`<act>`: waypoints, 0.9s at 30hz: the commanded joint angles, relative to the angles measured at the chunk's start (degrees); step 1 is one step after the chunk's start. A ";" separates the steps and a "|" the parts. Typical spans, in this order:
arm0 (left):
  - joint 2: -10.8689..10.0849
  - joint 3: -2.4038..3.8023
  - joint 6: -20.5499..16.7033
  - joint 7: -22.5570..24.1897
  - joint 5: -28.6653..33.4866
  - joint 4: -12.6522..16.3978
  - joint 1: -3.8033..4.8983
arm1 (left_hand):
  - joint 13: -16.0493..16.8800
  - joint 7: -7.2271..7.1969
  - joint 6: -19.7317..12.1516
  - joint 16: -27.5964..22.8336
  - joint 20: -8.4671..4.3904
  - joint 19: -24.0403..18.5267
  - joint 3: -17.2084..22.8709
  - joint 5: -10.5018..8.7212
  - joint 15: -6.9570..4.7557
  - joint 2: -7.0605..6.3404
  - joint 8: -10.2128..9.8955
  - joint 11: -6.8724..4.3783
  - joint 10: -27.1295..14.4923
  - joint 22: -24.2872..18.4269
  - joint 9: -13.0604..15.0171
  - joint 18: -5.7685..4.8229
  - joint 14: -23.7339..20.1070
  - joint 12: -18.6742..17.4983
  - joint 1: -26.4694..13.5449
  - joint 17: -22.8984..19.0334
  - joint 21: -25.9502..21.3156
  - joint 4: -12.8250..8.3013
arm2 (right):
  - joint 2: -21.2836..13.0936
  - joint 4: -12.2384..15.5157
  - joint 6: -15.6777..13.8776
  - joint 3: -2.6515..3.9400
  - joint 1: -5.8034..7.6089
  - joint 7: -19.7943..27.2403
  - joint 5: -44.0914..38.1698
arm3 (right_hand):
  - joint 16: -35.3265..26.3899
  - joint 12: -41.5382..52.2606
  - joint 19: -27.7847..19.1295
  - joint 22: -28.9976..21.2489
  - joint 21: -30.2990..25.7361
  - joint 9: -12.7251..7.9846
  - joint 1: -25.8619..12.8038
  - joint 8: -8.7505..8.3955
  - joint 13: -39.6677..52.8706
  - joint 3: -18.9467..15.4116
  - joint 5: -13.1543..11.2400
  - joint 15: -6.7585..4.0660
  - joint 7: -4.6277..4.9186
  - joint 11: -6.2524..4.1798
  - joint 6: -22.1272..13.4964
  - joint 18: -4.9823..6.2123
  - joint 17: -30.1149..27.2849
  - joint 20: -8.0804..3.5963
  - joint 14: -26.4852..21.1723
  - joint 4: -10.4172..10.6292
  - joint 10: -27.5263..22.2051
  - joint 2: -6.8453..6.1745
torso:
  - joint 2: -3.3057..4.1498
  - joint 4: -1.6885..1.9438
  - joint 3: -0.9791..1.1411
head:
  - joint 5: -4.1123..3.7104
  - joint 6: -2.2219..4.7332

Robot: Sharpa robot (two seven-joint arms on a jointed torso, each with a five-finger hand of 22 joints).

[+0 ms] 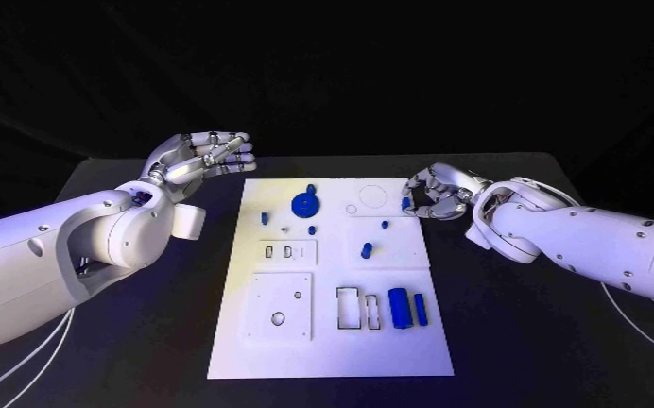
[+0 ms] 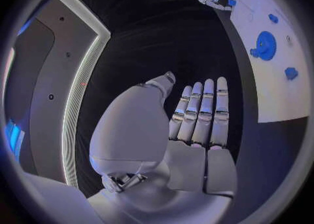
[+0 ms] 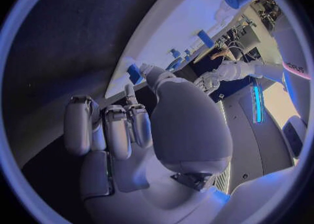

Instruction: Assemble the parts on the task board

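The right robot hand (image 1: 438, 193) sits at the far right edge of the flat white rectangular task board (image 1: 327, 351), its fingers curled in around a small blue plastic peg (image 1: 406, 203) that stands just on that edge. From the right wrist view the thumb tip reaches this peg (image 3: 134, 72); whether it is truly pinched I cannot tell. The left robot hand (image 1: 204, 158) hovers off the board's far left corner above the black bench (image 1: 136, 351), fingers straight and together, holding nothing. Judging from this, the coming move belongs to the right hand: it is much the nearer, and the peg lies directly under its fingertips, long axis roughly upright. The round blue toothed gear (image 1: 307, 205) lies further in, toward the left hand
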 commanded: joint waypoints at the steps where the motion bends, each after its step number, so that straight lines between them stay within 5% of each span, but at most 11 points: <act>1: 0.02 0.04 0.77 0.37 -0.22 0.06 0.06 | 0.04 2.08 -0.31 -0.39 0.03 0.26 -0.08 0.20 -0.12 -0.10 -0.16 -0.12 -0.17 -0.04 -0.03 0.35 0.32 0.04 0.56 -0.06 -0.33 -0.29 | 0.11 0.02 0.33 -0.01 -0.05 -0.79 -0.69 | 0.07 0.40 0.43 3.12 0.36 0.13 -0.04 0.50 9.71 0.24 -0.34 0.09 0.02 0.09 0.75 0.40 12.38 0.04 5.33 0.34 1.64 0.81 | -0.04 -0.07 0.07 | -0.04 -0.04; 27: -0.02 0.04 0.79 0.20 -0.22 -0.06 0.06 | 0.03 2.09 -0.32 -0.43 0.02 0.27 0.00 0.21 -0.12 -0.04 -0.17 -0.11 -0.19 -0.04 -0.03 0.35 0.33 0.02 0.64 -0.06 -0.34 -0.38 | 0.44 0.21 0.62 -0.02 -0.06 -1.37 -1.12 | 0.24 1.00 0.98 3.89 1.01 0.50 -0.10 1.46 10.33 1.02 -0.40 -0.41 -0.65 -0.49 2.73 0.21 12.90 -0.37 5.46 0.23 2.23 1.58 | -0.04 -0.03 0.01 | -0.15 -0.22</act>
